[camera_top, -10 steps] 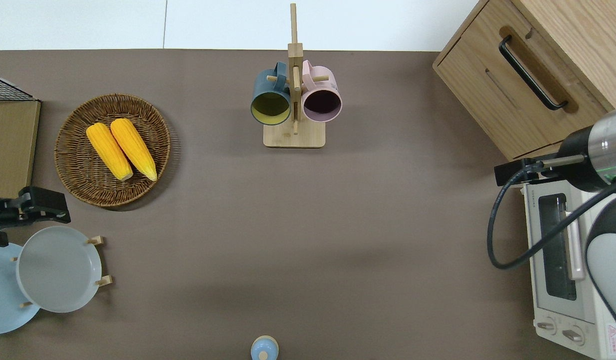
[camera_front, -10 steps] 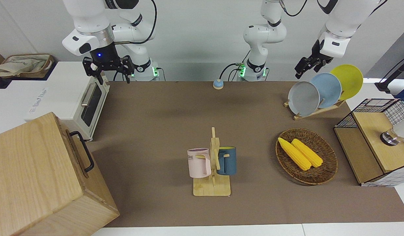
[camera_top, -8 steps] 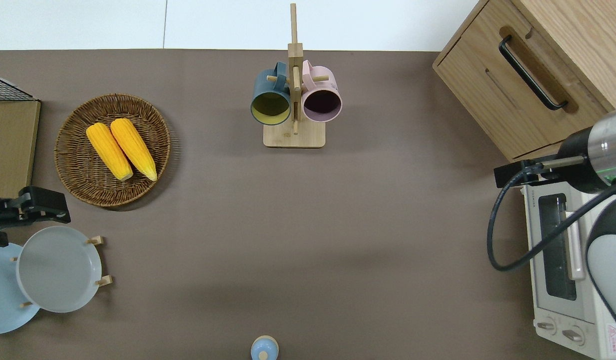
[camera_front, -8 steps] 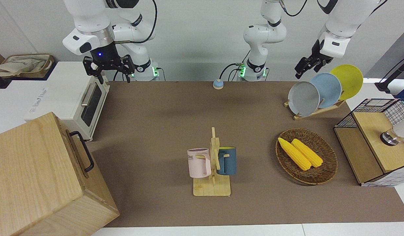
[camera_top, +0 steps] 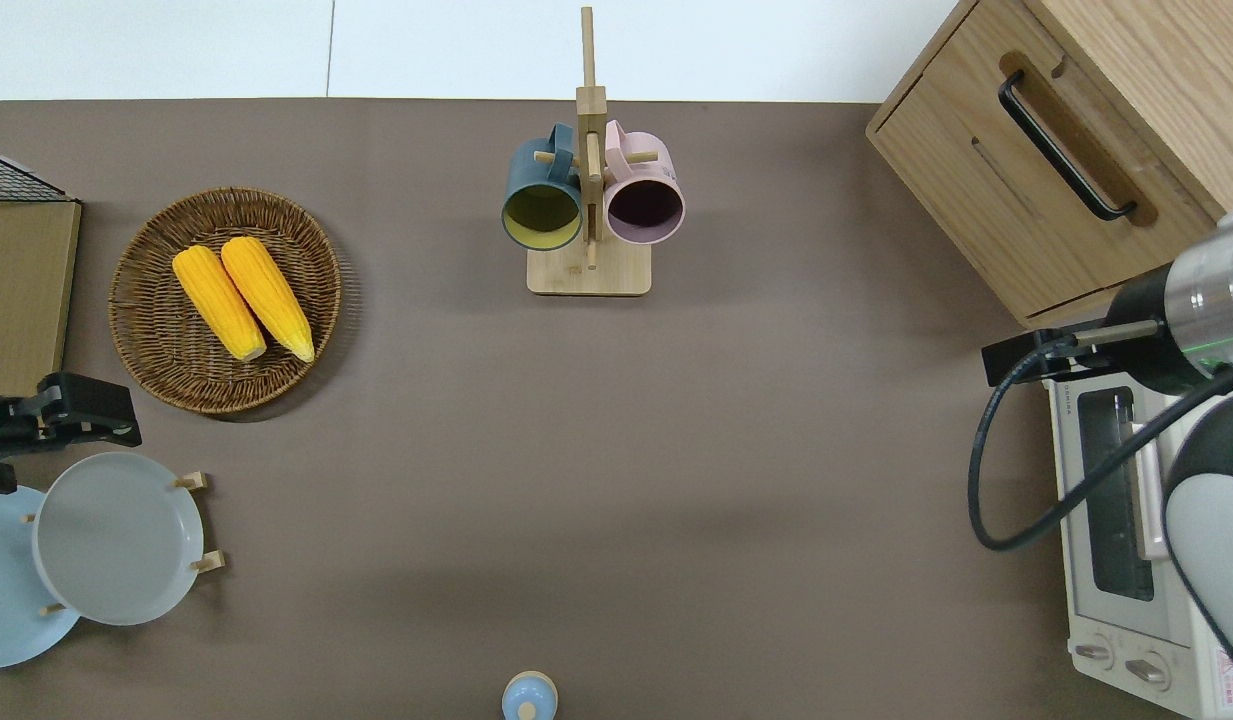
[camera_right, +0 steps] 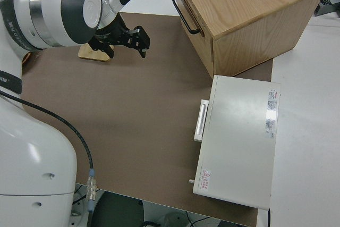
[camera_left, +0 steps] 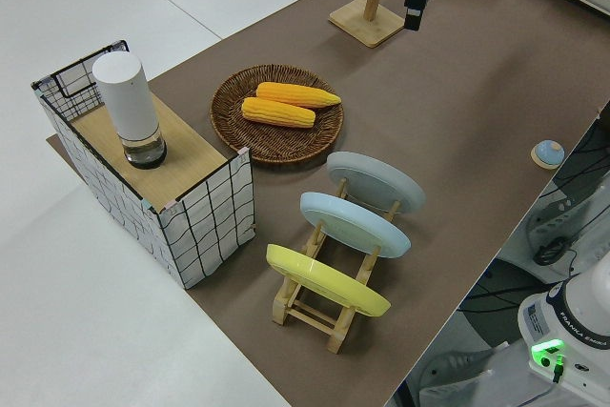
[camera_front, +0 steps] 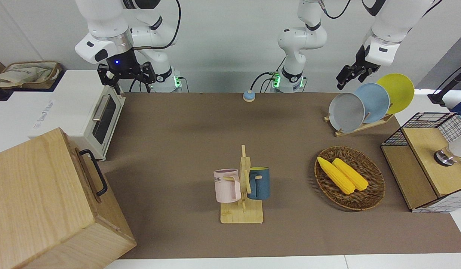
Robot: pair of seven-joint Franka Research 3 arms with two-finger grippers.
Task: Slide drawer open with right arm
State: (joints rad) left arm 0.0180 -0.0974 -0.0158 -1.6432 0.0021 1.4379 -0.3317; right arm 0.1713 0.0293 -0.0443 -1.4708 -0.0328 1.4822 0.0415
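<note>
Overhead view: right claw (camera_front: 127,83) open, over toaster oven (camera_top: 1126,520).

Right claw (camera_front: 126,76) fingers mostly hidden overhead; box (camera_top: 1096,120) cut off

Only "ME" on the pink mug (camera_front: 227,185) could be read; the print on the oven (camera_front: 71,108) stayed illegible.

Both arms white with dark grey joint caps. Right arm (camera_front: 103,26): silver wrist ring, blue-lit black wrist, black cable. Bases show green lights.
</note>
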